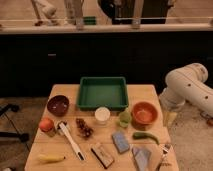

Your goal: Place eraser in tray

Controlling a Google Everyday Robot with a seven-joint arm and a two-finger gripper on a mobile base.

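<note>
- Here, the gripper hangs high, just beyond the table's right edge, its fingers spread apart with nothing between them.
- Arm: pale and thick-jointed, entering from the right, beside the table's right edge.
- Near blue-grey pad: flat on the table, in front of the gripper and to its left.
- Far blue-grey pad: a little farther left and back.
- Green pepper: lying left of the gripper and in front of the orange bowl.
- Eraser: flat on the wooden table near its front edge. It is left of both pads, apart from the gripper and well apart from the tray.
- Tray: green and rectangular with raised walls, at the far middle of the table.
- White cup: just in front of the tray, with a small green object beside it on the right.
- Pine cone and white-handled brush: left of the cup, towards the front.
- Maroon bowl, orange-red fruit and banana: ranged along the left side, from back to front.
</note>
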